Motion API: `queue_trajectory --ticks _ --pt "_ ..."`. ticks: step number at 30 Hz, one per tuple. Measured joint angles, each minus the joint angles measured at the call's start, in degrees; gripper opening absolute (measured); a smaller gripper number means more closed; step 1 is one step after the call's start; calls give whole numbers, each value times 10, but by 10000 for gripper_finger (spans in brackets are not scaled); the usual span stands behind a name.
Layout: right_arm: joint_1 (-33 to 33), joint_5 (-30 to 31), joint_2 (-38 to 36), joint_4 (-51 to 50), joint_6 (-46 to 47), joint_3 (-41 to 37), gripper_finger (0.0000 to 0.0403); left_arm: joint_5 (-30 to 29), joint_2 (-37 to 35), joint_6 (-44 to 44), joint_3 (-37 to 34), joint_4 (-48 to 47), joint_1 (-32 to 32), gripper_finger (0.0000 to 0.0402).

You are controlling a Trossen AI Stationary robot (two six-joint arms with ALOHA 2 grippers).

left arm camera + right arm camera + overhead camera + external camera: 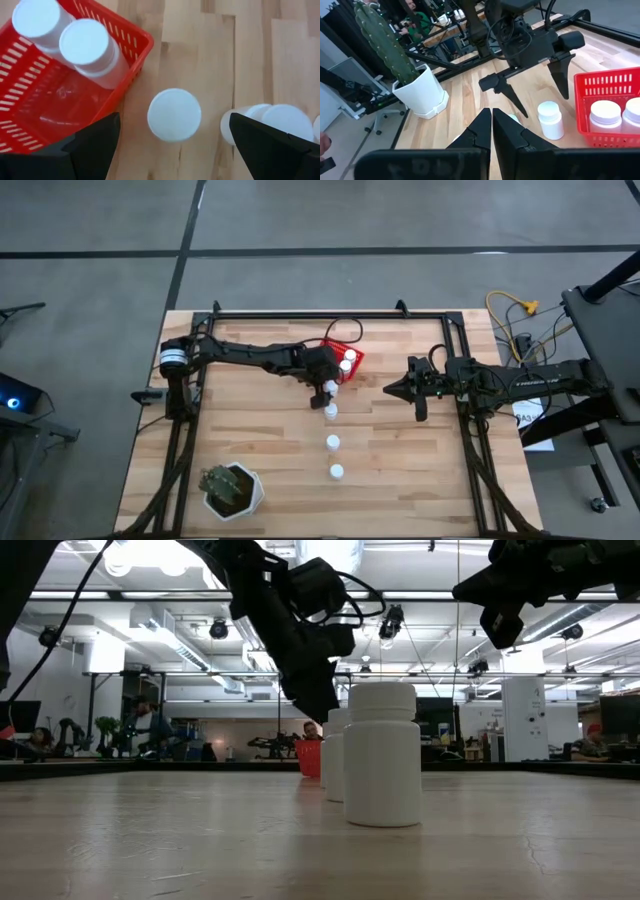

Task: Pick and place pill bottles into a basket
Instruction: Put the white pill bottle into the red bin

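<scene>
The left gripper (328,383) hangs with fingers spread wide, released, over an upright pill bottle (174,114) that stands between the fingertips, just outside the red basket (131,31). Two bottles (87,45) already stand inside the basket, beside the left finger (95,145). Beyond the right finger (272,145), more bottles (333,443) stand in a line toward the table's near edge. The right gripper (491,117), fingers clenched together on nothing, waits well apart. A potted cactus (231,488) stands at the table corner.
</scene>
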Motion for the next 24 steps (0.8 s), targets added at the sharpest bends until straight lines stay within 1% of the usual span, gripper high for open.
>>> queue_trajectory --ticks 4,21,24 --pt "0 0 0 0 0 0 9 17 0 -1 0 24 -3 357" --pt "0 0 0 0 0 0 9 19 9 -1 -10 28 -3 357" --pt "0 0 0 0 1 0 9 22 14 -14 -10 26 -3 357"
